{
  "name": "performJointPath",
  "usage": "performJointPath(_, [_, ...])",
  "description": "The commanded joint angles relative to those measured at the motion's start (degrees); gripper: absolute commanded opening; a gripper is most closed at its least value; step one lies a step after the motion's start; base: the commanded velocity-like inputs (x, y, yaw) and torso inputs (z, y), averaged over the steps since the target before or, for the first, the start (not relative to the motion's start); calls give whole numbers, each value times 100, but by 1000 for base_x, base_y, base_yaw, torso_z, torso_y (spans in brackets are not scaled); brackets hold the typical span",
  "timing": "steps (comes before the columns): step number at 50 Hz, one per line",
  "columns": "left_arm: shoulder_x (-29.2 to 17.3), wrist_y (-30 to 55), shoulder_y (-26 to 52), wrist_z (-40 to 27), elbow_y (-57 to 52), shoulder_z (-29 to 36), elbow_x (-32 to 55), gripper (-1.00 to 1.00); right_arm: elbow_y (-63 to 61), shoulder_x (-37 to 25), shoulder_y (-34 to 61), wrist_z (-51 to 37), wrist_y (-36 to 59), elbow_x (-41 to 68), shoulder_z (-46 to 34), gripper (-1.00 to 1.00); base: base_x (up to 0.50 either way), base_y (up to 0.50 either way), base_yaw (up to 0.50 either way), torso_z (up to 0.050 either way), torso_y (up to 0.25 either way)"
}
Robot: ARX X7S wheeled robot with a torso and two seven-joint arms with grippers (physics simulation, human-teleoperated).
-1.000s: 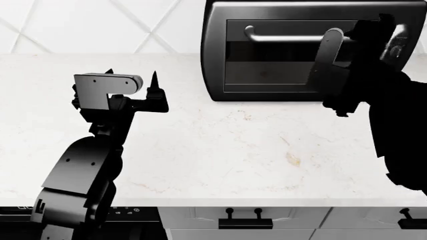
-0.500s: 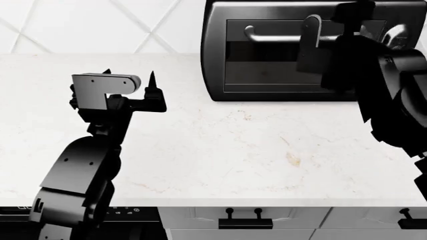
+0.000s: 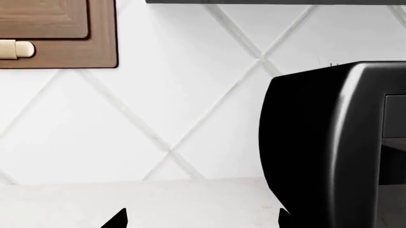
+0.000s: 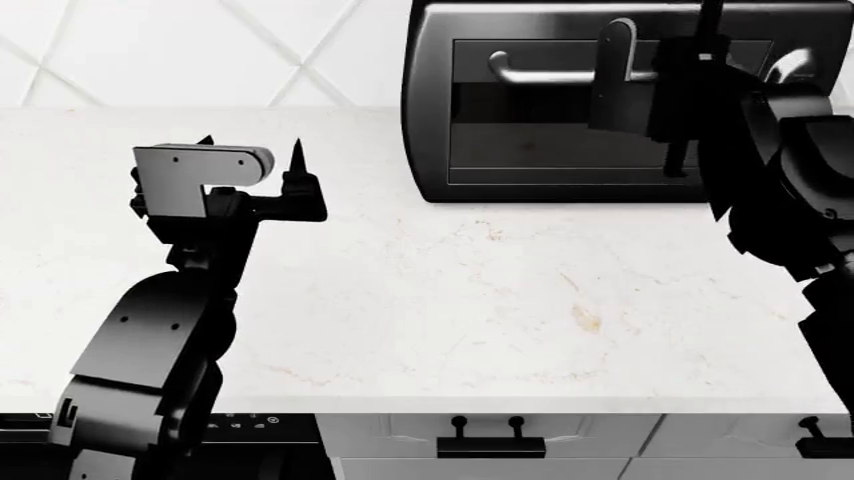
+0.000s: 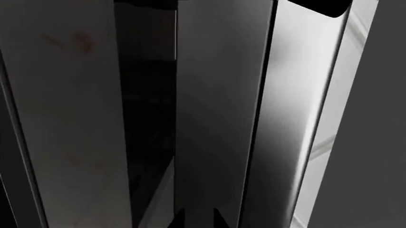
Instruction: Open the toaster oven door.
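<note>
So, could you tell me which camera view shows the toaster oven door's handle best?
The head view: the silver handle runs across the closed toaster oven door, its right end hidden by the right arm. The left wrist view catches only the oven's side; the right wrist view is an unreadable close-up.

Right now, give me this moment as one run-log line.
door: toaster oven door shut | right gripper: at silver handle, jaws' state unclear | left gripper: open, above counter, idle
</note>
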State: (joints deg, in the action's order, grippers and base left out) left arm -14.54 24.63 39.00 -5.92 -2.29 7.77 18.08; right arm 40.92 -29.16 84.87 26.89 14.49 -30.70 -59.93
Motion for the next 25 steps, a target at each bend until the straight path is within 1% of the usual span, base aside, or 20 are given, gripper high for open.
performJointPath(1, [-26,-20,-14,-15,-1,-6,33,100,177,52,51,4,-85,-26,-39,-100,0,0,0,0,0])
performJointPath(8, [-43,-35,-4,-16,18,-10,52,100,174,48,57,42,-116,-30,-63,-100,0,0,0,0,0])
performJointPath(25, [-48,-50,-29,-54,-6,17,82,100,-1518,-784,-406,537,435,-188,-38,-100,0,0,0,0,0])
